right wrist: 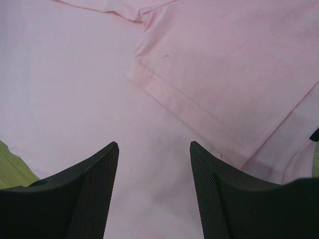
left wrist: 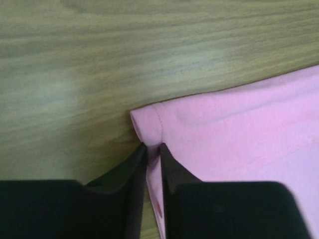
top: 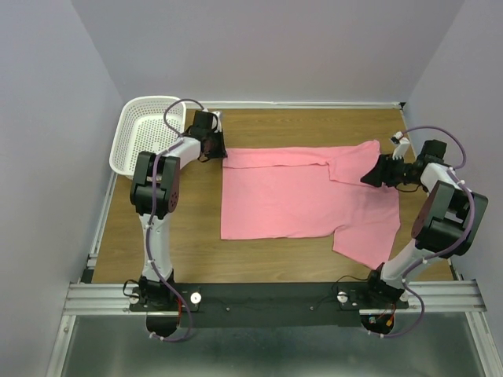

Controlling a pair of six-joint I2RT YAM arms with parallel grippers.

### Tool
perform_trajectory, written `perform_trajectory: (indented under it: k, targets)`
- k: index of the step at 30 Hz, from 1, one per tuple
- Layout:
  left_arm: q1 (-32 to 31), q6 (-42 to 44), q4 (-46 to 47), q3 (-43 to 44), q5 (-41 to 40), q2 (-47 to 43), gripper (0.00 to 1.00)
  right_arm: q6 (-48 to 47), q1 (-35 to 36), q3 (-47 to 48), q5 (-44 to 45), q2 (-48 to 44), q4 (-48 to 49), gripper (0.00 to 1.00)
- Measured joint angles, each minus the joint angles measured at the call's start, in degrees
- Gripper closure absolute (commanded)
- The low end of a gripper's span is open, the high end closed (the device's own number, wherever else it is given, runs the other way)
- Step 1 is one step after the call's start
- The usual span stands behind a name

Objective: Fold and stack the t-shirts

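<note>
The left gripper [left wrist: 152, 148] is pinched narrow on the hem of the t-shirt [top: 291, 196] at its far-left corner, and the clamped cloth is hidden between the fingers. The right gripper [right wrist: 154, 145] stands wide apart over pink cloth; whether it touches is unclear. The t-shirt lies spread mid-table [top: 196, 251], reaching toward the right edge. A white basket [top: 145, 129] sits in the far-left corner.

Both my arms are built alike: white links between chunky black joint housings. The left arm [top: 155, 212] and right arm [top: 440, 216] each trail a thin purple cable [top: 169, 111] looped over the joints. They stand on a black plate [top: 267, 295] over a silver rail [top: 88, 298] at the near edge of the bench [top: 189, 245]. My right fingers [right wrist: 95, 196] are black with meshed inner faces; my left fingers [left wrist: 130, 191] look smooth black.
</note>
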Motion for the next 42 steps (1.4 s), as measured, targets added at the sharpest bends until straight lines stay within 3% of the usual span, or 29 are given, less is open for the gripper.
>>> perform_trajectory:
  k: [3, 12, 23, 26, 27, 30, 34, 39, 41, 42]
  targets:
    - [0.02, 0.04, -0.90, 3.78, 1.27, 2.62, 1.00, 0.02, -0.26, 0.00, -0.37, 0.00, 0.00, 0.34]
    - [0.24, -1.01, -5.81, 15.10, 0.46, 8.66, 1.00, 0.07, -1.09, 1.09, -0.48, 0.11, -0.02, 0.34]
    - [3.56, -4.61, -13.75, 38.51, -3.78, 18.14, 1.00, 2.91, -1.36, 6.25, 5.11, 4.39, 1.86, 0.34]
    - [4.57, -4.98, -14.88, 42.49, -3.69, 19.76, 0.75, 3.65, -1.36, 7.39, 6.10, 5.35, 2.36, 0.34]
    - [5.01, -5.29, -15.30, 43.32, -3.34, 20.02, 0.60, 4.02, -1.36, 7.78, 6.49, 5.70, 2.51, 0.34]
    - [5.51, -5.33, -15.06, 42.99, -1.81, 19.80, 0.45, 3.82, -1.36, 8.13, 6.75, 5.99, 2.60, 0.34]
    - [5.86, -4.92, -13.79, 36.41, 0.72, 15.85, 0.42, 0.26, -0.48, 7.78, 6.71, 5.14, 1.68, 0.34]
    - [5.29, -2.25, -8.39, 20.41, 1.68, -1.66, 0.36, -9.79, 6.60, 4.72, 6.86, -0.17, -3.23, 0.35]
    - [4.85, -1.33, -1.55, 5.81, -0.76, -15.98, 0.12, -16.46, 10.93, 0.87, 7.02, -3.58, -5.95, 0.35]
    - [4.66, -1.57, 1.33, -1.55, -2.01, -24.02, 0.02, -19.58, 16.57, -1.14, 6.95, -8.00, -8.39, 0.35]
